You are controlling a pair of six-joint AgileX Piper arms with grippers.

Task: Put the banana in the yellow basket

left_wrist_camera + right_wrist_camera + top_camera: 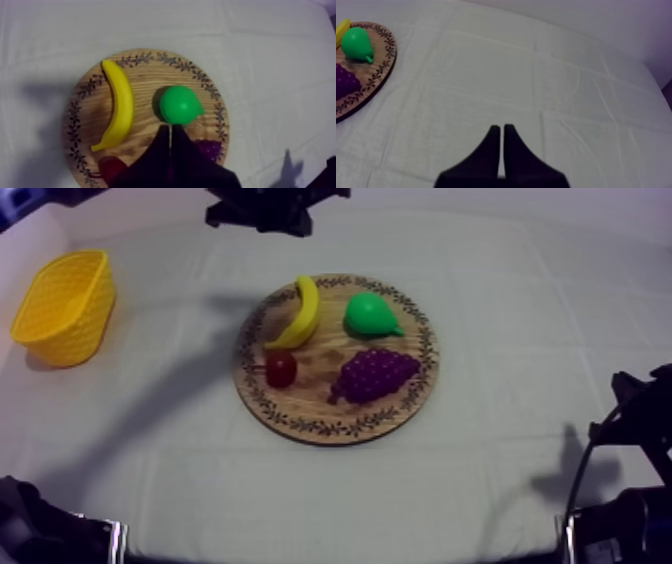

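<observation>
The left gripper (pixel 170 131) is seen with fingers pressed together in a narrow wedge, the right gripper (pixel 501 130) likewise, the right arm (pixel 628 438) set low.

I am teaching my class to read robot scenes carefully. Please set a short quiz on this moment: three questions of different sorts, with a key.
1. True or false: the yellow curved toy banana lies inside the yellow open-topped basket.
2. Multiple choice: how many toy fruits lie on the round wooden board with a patterned rim? A. two B. four C. six
3. Fill in: the black fingers of the left gripper and of the right gripper are ____.

Key
1. False: it lies on the board.
2. B: the banana, a green pear, a bunch of purple grapes and a small red fruit.
3. Shut, with nothing between them.
</observation>
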